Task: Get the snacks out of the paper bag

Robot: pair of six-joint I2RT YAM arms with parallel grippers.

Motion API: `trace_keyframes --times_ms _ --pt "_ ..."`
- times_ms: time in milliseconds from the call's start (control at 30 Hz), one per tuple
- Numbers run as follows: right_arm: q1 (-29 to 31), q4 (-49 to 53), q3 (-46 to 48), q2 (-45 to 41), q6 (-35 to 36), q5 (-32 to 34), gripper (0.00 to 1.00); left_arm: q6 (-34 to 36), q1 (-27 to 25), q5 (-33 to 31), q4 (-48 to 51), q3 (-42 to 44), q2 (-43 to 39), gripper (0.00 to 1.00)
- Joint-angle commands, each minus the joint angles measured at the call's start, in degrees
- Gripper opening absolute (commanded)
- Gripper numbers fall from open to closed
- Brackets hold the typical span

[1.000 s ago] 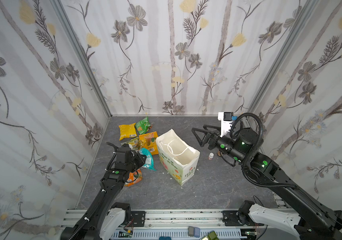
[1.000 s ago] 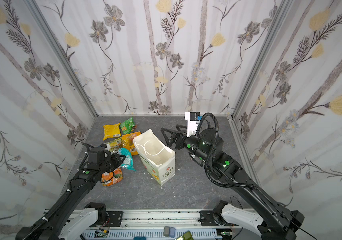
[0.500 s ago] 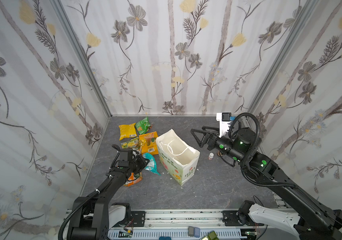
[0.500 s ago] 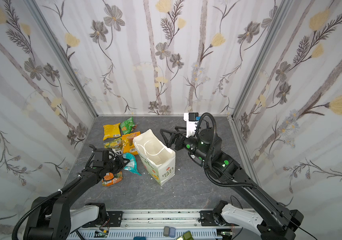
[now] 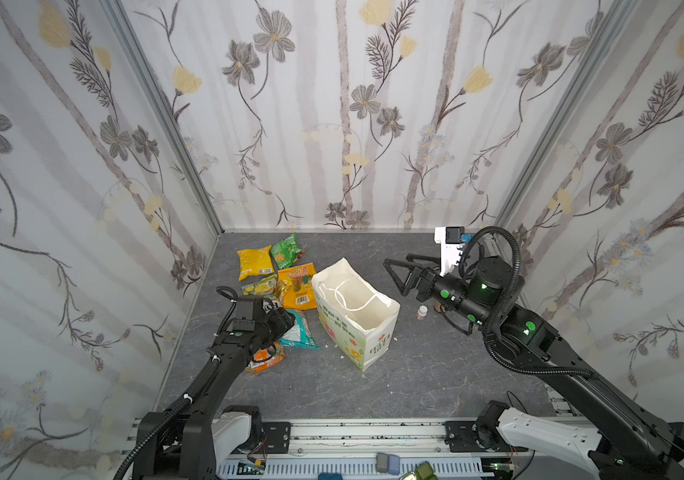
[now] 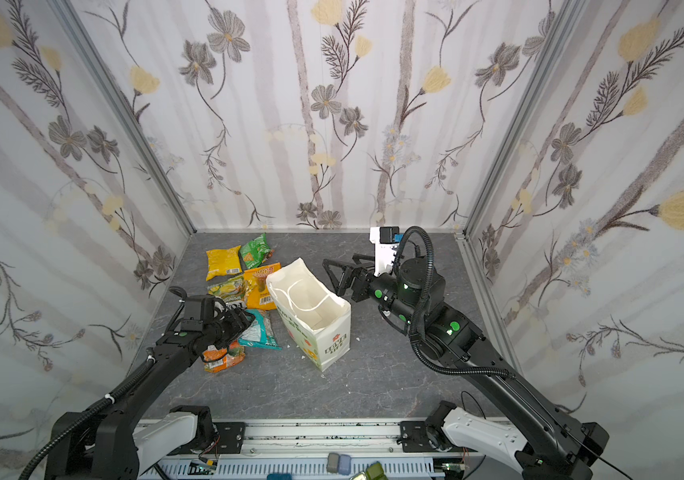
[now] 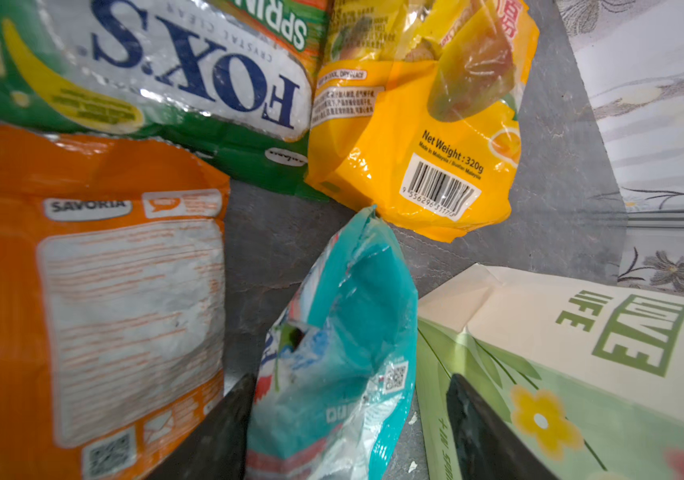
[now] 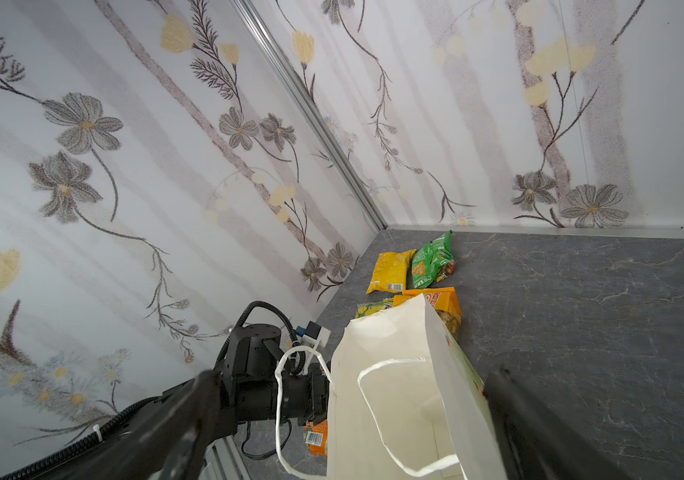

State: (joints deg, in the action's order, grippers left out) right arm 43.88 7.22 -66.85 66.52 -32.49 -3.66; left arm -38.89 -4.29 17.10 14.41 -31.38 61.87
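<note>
Jaws on L gripper (image 7: 348, 399) wider than before; teal pkt (image 7: 356, 307) prob. released.

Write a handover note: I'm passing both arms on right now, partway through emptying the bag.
Left gripper: open, jaws either side of the teal packet, which lies on the table.
Right gripper: open, empty, beside the paper bag's mouth.
Done: six snacks lie left of the upright bag: yellow, green, orange, FOXS, orange-white, plus the teal.
Left: check the bag's bottom; from above no packet shows inside.
</note>
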Motion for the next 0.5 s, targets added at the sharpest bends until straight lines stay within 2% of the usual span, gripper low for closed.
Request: trace_keyframes --times_ms 0,233,367,467 --pt "-0.19 -0.73 0.06 -0.22 0.14 1.29 0.99 2.33 0.08 -4.17 4.84 -2.14 -1.18 0.76" --pt "-3.13 -0.12 1.51 -0.55 -0.02 3.36 0.99 7.64 0.04 -7.52 13.59 -9.27 -8.16 0.79" --pt "-8.15 -0.27 4.0 -0.69 0.19 4.4 0.99 11.78 0.01 -11.29 17.3 -13.11 -12.75 0.81" --pt "-13.01 -1.77 7.25 -0.69 0.67 5.42 0.99 13.94 0.07 -14.88 16.03 -13.68 -16.03 0.83"
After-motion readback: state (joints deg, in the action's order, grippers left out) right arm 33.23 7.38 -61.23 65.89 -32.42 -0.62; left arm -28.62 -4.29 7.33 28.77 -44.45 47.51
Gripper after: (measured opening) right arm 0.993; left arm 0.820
